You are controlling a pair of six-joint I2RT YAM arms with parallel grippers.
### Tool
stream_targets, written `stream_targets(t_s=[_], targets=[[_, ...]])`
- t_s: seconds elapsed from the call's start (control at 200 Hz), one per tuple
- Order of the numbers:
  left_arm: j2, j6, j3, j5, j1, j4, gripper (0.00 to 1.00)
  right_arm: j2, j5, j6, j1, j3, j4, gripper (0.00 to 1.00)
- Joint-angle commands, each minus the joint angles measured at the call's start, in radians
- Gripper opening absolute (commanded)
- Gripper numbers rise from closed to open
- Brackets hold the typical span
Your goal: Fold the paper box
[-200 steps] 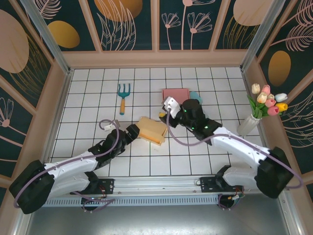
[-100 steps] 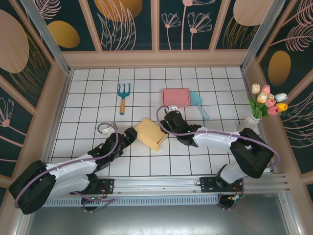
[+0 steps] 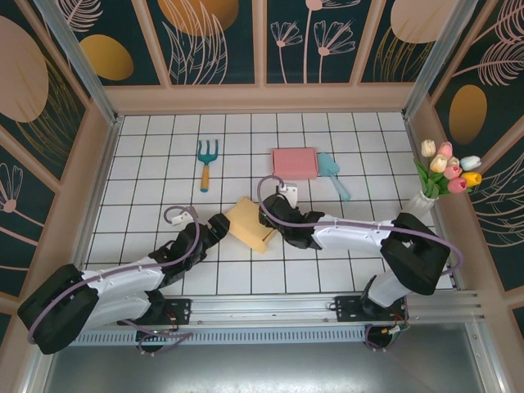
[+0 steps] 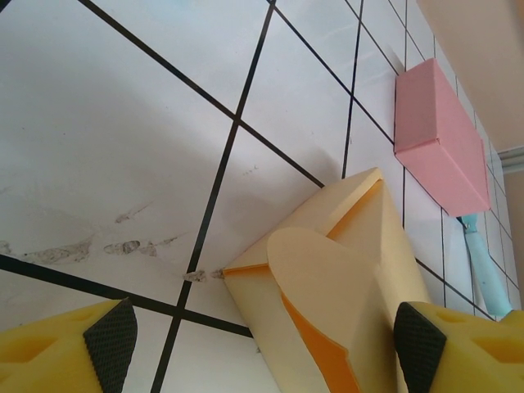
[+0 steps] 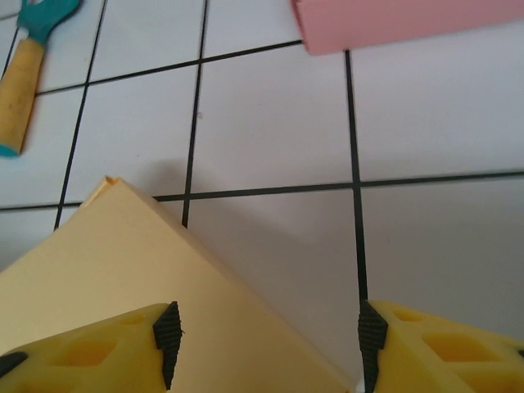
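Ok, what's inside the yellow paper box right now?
Under its rounded flap, the yellow paper box shows a sliver of orange inner wall, nothing lying there. The flap and outer panels cover the rest of the interior.

Through the right wrist camera we see only a corner of the pale yellow folded paper box [image 5: 123,270]; the rest leaves by the lower and left edges. The flat pink cardboard box [image 5: 409,20] is cut by the top edge, and the teal garden fork with wooden handle [image 5: 24,82] by the upper left corner. From above, we cannot tell whether the right gripper [image 3: 268,221] touches the paper box; that spot is too small to make out.
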Motion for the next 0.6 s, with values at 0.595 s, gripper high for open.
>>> stream_targets(t_s=[0.595], targets=[[0.021,0.017,-0.027,-0.033,-0.006,0.027,0.84,0.126,0.021,0.469,0.121,0.066,-0.177,0.66]])
